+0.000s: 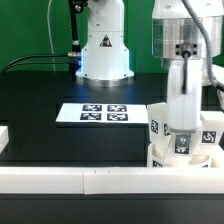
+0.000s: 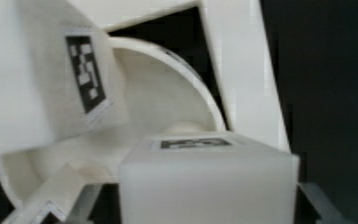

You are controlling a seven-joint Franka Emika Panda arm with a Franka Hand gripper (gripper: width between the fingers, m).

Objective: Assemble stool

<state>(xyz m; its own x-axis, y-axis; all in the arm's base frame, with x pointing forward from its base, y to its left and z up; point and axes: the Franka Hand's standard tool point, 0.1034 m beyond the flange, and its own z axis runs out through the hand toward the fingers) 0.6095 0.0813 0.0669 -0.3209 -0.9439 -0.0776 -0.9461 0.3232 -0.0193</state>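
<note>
Exterior view: stool seat (image 1: 185, 152) at exterior view's right, against border rail (image 1: 60, 180) | leg (image 1: 180, 125) upright, long axis vertical, directly under gripper (image 1: 181, 95) | I judge gripper clamped on leg | marker board (image 1: 95, 114) well apart.

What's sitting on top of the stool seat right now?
On the seat stand tagged white legs, one under the tool. The tool hides that leg's top, and the sockets below the legs are covered too.
</note>
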